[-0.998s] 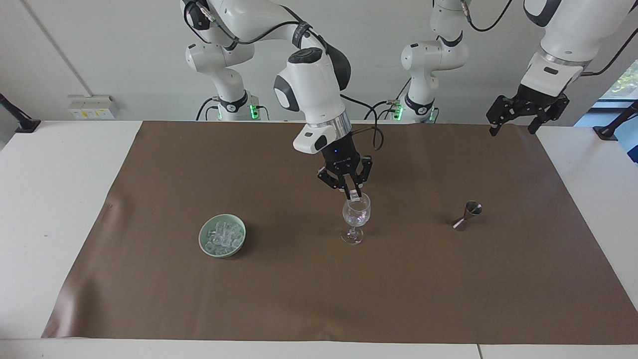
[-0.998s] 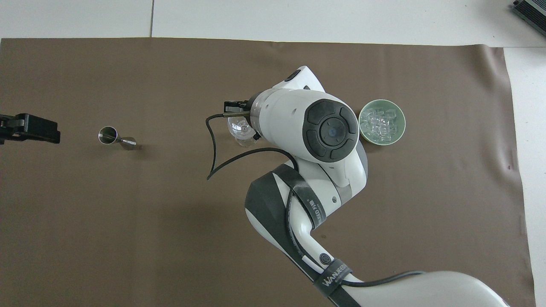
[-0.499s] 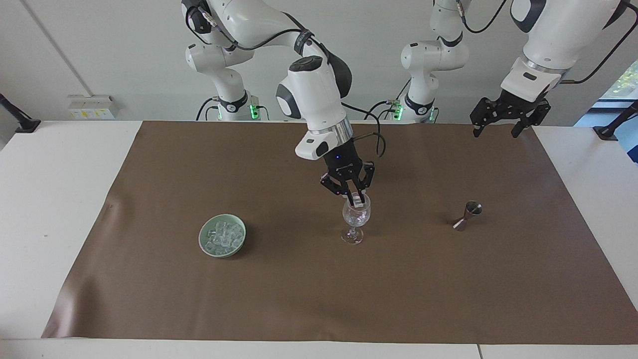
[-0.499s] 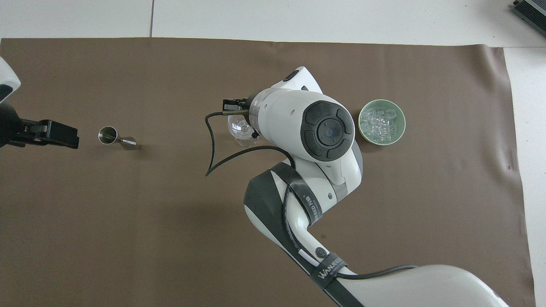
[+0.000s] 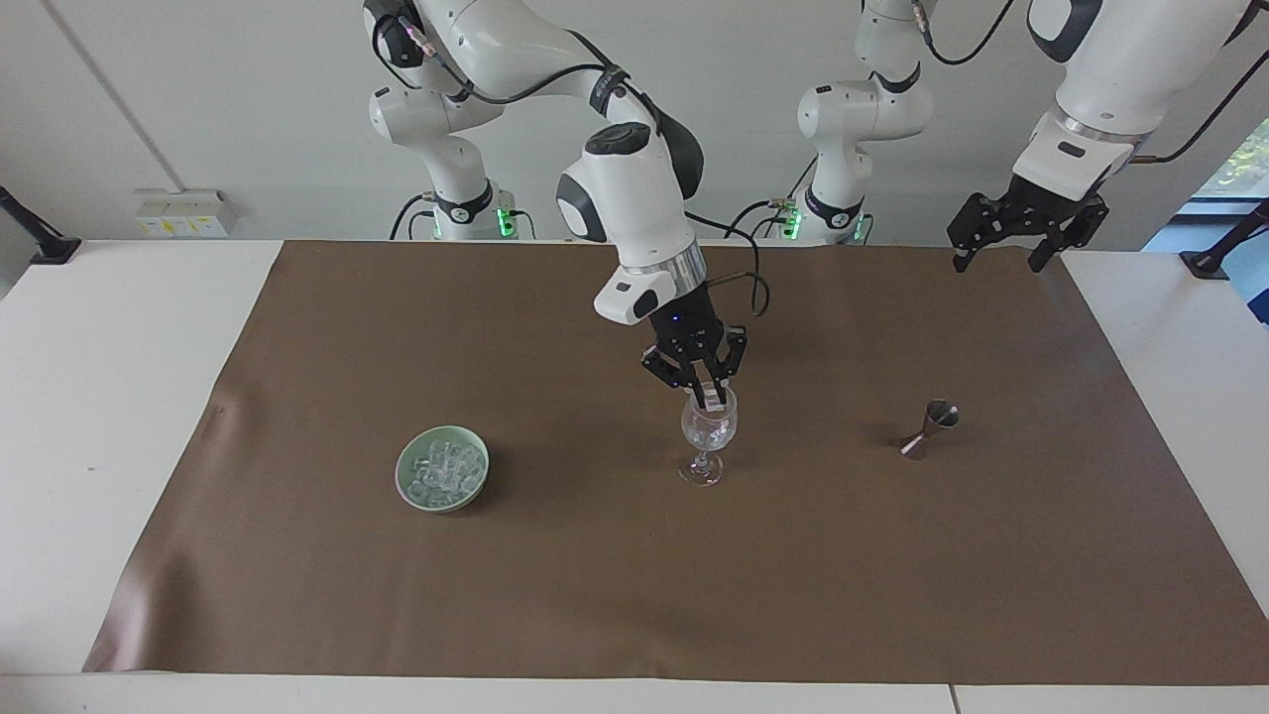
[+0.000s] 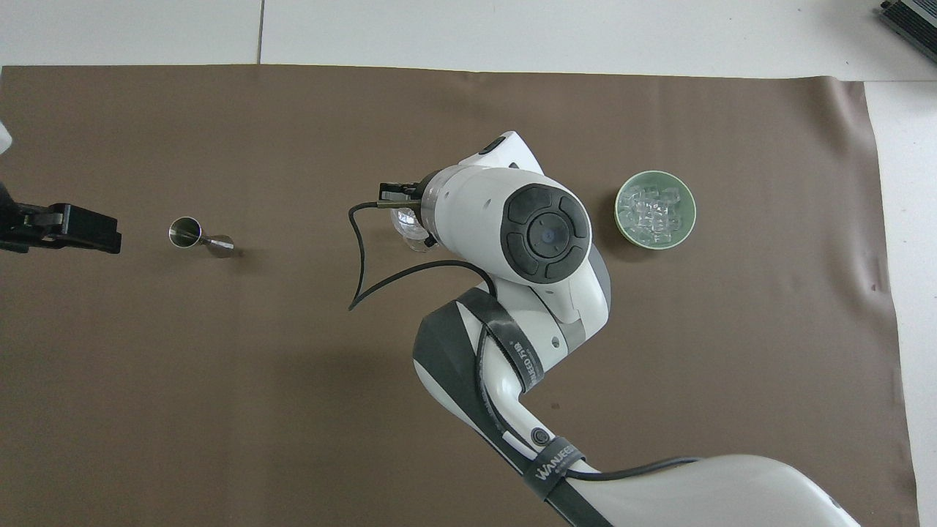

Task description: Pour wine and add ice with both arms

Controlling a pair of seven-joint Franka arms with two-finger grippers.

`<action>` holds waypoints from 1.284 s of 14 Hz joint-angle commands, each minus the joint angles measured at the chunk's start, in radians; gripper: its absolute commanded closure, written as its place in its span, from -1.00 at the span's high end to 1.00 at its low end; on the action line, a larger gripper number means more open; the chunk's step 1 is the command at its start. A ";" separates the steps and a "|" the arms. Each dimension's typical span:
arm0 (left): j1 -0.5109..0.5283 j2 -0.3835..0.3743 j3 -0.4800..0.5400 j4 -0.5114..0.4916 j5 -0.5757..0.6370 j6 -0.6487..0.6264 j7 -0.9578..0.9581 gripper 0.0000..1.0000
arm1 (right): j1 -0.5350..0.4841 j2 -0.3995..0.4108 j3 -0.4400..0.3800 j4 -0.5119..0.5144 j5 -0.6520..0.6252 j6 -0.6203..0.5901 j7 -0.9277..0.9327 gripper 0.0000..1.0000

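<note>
A clear wine glass [image 5: 708, 428] [image 6: 407, 225] stands on the brown mat, mid-table. My right gripper [image 5: 707, 399] hangs at the glass's rim, pointing down, shut on a small clear ice cube [image 5: 711, 402]. In the overhead view the right arm hides most of the glass. More ice [image 5: 444, 466] [image 6: 654, 208] lies in a pale green bowl [image 5: 408, 484] [image 6: 687, 233] toward the right arm's end. My left gripper [image 5: 997, 260] [image 6: 73, 228] hangs open and empty in the air, over the mat's edge at the left arm's end. Wine is out of view.
A small metal jigger [image 5: 930, 428] [image 6: 198, 238] stands on the mat between the glass and the left arm's end. The brown mat [image 5: 634, 595] covers most of the white table.
My right gripper has sunk a little with the ice cube, down to the glass's rim. The left gripper swung slightly toward the jigger and back, still open.
</note>
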 commanded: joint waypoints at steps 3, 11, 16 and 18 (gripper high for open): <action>0.010 -0.023 0.001 -0.018 -0.039 0.016 0.012 1.00 | -0.004 -0.005 0.006 -0.007 0.004 0.006 0.028 -1.00; 0.009 -0.035 0.002 -0.007 -0.041 0.013 0.004 1.00 | -0.004 -0.004 0.006 -0.004 0.004 0.005 0.036 -0.87; 0.024 -0.035 0.014 -0.007 -0.039 0.002 0.002 1.00 | -0.004 -0.004 0.006 -0.006 0.004 0.003 0.042 -0.81; 0.026 -0.037 0.014 -0.007 -0.039 -0.016 0.002 1.00 | -0.002 -0.005 0.006 -0.006 0.004 0.002 0.056 -0.81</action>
